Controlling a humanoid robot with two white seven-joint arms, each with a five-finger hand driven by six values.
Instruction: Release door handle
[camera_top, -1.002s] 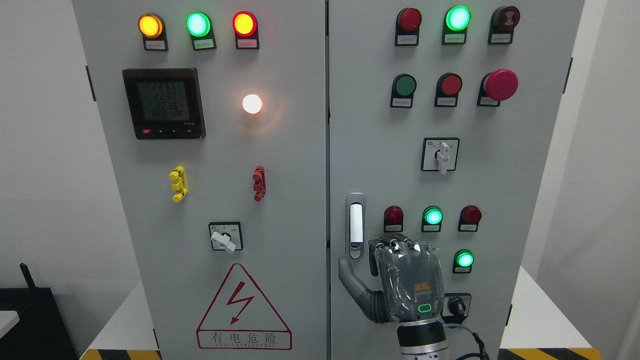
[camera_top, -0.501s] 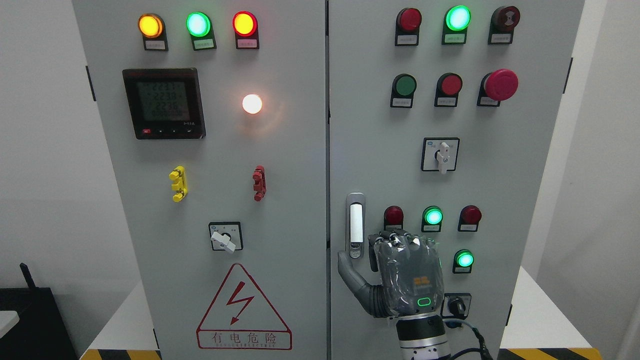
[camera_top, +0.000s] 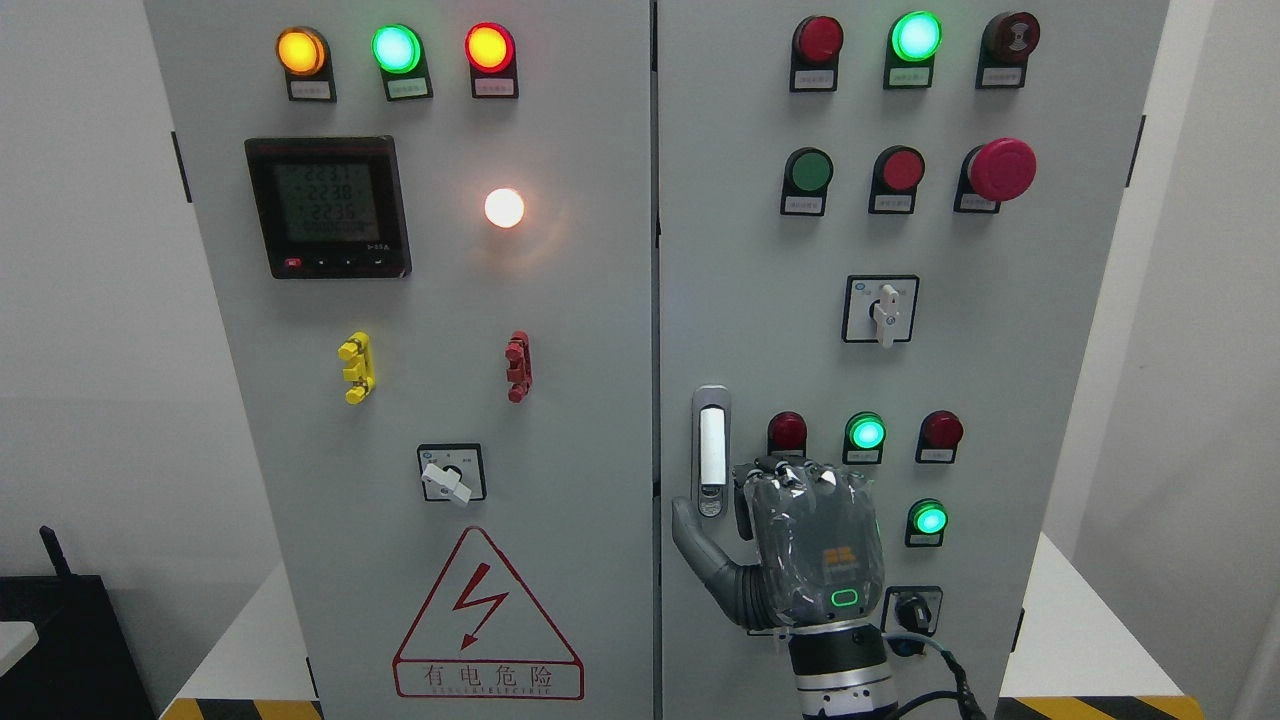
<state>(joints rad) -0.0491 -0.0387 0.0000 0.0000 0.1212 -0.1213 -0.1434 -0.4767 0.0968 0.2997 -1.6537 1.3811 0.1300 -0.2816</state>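
The silver door handle (camera_top: 710, 450) stands upright and flush at the left edge of the cabinet's right door (camera_top: 740, 280). My right hand (camera_top: 790, 540) comes up from the bottom edge, just right of the handle and slightly below it. I see its back, with the fingers (camera_top: 744, 512) curled toward the door panel and the thumb (camera_top: 692, 545) sticking out to the left beneath the handle. The whole handle shows and nothing is in the hand. The left arm is out of view.
Around the hand sit red and green indicator lamps (camera_top: 866, 432), a green lamp (camera_top: 929, 519) and a black knob (camera_top: 912, 610). A rotary switch (camera_top: 881, 310) and a red emergency button (camera_top: 1000, 170) sit higher up. The left door (camera_top: 420, 300) carries a meter, lamps and a warning triangle.
My right hand has risen slightly and drifted a little left toward the handle. Its finger posture looks the same and the door has not moved.
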